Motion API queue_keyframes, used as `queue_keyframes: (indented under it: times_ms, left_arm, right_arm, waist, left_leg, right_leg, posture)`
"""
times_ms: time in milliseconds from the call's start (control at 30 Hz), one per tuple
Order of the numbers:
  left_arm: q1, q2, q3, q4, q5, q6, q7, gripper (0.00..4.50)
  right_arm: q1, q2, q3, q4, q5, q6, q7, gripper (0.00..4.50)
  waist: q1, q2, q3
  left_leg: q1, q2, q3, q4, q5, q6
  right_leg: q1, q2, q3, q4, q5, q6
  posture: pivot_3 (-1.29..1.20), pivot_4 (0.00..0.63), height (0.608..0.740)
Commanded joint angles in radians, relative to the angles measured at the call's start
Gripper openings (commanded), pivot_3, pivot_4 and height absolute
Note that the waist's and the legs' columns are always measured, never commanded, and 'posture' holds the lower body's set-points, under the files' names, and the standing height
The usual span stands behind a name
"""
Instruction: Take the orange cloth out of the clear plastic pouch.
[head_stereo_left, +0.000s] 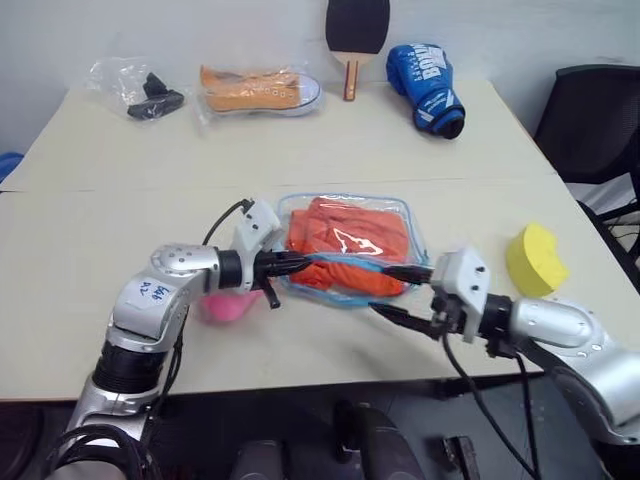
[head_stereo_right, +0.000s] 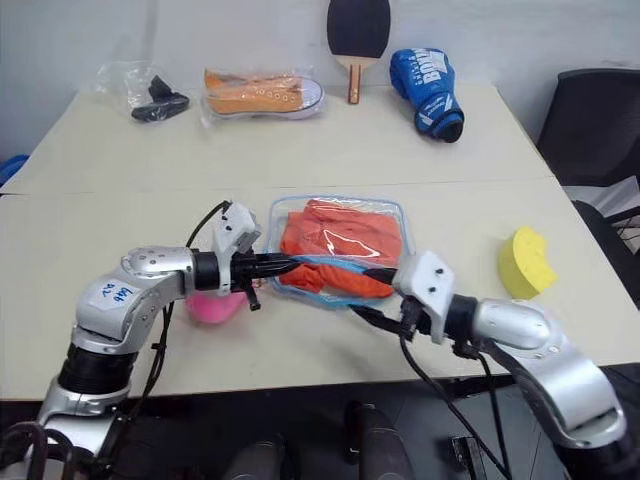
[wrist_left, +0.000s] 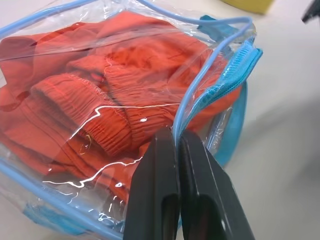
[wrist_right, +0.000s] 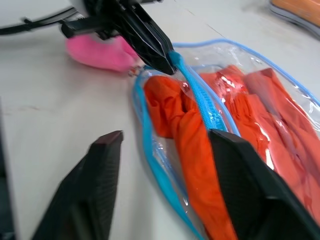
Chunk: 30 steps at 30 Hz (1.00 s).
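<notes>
The clear plastic pouch (head_stereo_left: 346, 199) with light blue trim lies flat at the middle of the table, the orange cloth (head_stereo_left: 340, 245) folded inside it. At the pouch's near edge the zipper side gapes, and a fold of the orange cloth (wrist_right: 187, 132) bulges out there. My left gripper (head_stereo_left: 300, 262) reaches in from the left and is shut on the pouch's blue edge trim (wrist_left: 182, 112) beside the zipper. My right gripper (wrist_right: 167, 142) comes from the right, open, its two fingers (wrist_right: 107, 150) standing either side of the bulging fold and the near edge.
A pink object (head_stereo_left: 228, 306) lies just under my left wrist. A yellow sponge (head_stereo_left: 535, 260) sits at the right. Along the far edge are a bagged black item (head_stereo_left: 148, 95), a wrapped orange sneaker (head_stereo_left: 258, 90), a paddle (head_stereo_left: 355, 30) and a blue boxing glove (head_stereo_left: 428, 85). A black chair (head_stereo_left: 595, 120) stands far right.
</notes>
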Motion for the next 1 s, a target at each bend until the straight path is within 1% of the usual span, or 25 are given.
queue_keyframes:
  times_ms: [33, 133, 267, 367, 500, 600, 733, 933, 1000]
  left_arm:
    - [-0.021, -0.048, 0.025, -0.042, -0.012, 0.036, 0.087, 0.0]
    - [-0.035, -0.071, 0.013, -0.052, -0.021, 0.051, 0.109, 0.0]
    - [-0.046, -0.066, -0.016, -0.055, -0.015, 0.035, 0.111, 0.0]
    - [-0.062, -0.074, -0.02, -0.047, -0.018, 0.036, 0.122, 0.0]
    - [-0.071, -0.082, -0.03, -0.053, -0.022, 0.035, 0.126, 0.0]
    - [-0.071, -0.08, -0.042, -0.059, -0.02, 0.03, 0.125, 0.0]
    - [-0.07, -0.085, -0.047, -0.065, -0.026, 0.034, 0.13, 0.0]
    - [-0.076, -0.092, -0.044, -0.07, -0.035, 0.044, 0.14, 0.0]
    - [-0.077, -0.092, -0.044, -0.069, -0.036, 0.043, 0.141, 0.0]
  right_arm:
    - [-0.049, 0.038, 0.054, 0.049, -0.101, -0.015, -0.066, 1.9]
    - [-0.081, 0.059, 0.106, 0.094, -0.186, -0.043, -0.086, 1.9]
    - [-0.104, 0.08, 0.17, 0.156, -0.296, -0.086, -0.113, 1.9]
    - [-0.111, 0.103, 0.196, 0.193, -0.362, -0.107, -0.14, 2.51]
    - [-0.135, 0.143, 0.228, 0.247, -0.447, -0.139, -0.176, 3.86]
    - [-0.149, 0.176, 0.236, 0.282, -0.477, -0.153, -0.18, 3.86]
    - [-0.171, 0.225, 0.216, 0.332, -0.493, -0.163, -0.198, 3.86]
    - [-0.176, 0.212, 0.247, 0.409, -0.589, -0.226, -0.205, 3.86]
    - [-0.184, 0.229, 0.243, 0.435, -0.605, -0.22, -0.217, 3.86]
  waist:
    - [0.0, 0.0, 0.0]
    - [0.0, 0.0, 0.0]
    - [0.0, 0.0, 0.0]
    - [0.0, 0.0, 0.0]
    - [-0.001, 0.0, 0.0]
    - [-0.001, 0.0, 0.0]
    - [-0.002, 0.0, 0.0]
    - [-0.002, 0.0, 0.0]
    - [-0.002, 0.0, 0.0]
  left_leg:
    - [0.0, 0.0, 0.0, 0.0, 0.0, 0.0]
    - [0.0, 0.0, 0.0, 0.0, 0.0, 0.0]
    - [0.0, 0.0, 0.0, 0.0, 0.001, 0.0]
    - [0.0, 0.0, 0.0, 0.0, 0.001, 0.0]
    - [0.0, 0.001, 0.0, 0.0, 0.001, 0.0]
    - [0.0, 0.001, 0.0, 0.0, 0.001, -0.001]
    - [0.0, 0.001, 0.0, 0.0, 0.001, -0.001]
    - [0.0, 0.002, 0.0, 0.0, 0.001, -0.001]
    - [0.0, 0.002, 0.0, 0.0, 0.001, -0.001]
  right_leg:
    - [0.0, 0.0, 0.0, 0.0, 0.0, 0.0]
    - [0.0, 0.0, 0.0, 0.0, 0.0, 0.0]
    - [0.0, 0.0, 0.0, 0.0, 0.0, 0.0]
    - [0.0, 0.0, 0.0, 0.0, 0.0, 0.0]
    - [0.0, -0.001, 0.0, 0.0, 0.0, 0.0]
    - [0.0, -0.001, 0.0, 0.0, 0.0, 0.0]
    - [0.0, -0.001, 0.0, 0.0, 0.0, 0.0]
    - [0.0, -0.001, 0.0, 0.0, 0.0, 0.0]
    - [0.0, -0.001, 0.0, 0.0, 0.0, 0.0]
  posture:
    - [0.0, 0.15, 0.74]
    - [0.0, 0.15, 0.74]
    - [0.0, 0.15, 0.74]
    - [0.0, 0.15, 0.74]
    - [0.0, 0.15, 0.74]
    - [0.0, 0.15, 0.74]
    - [0.0, 0.15, 0.74]
    - [0.0, 0.15, 0.74]
    - [0.0, 0.15, 0.74]
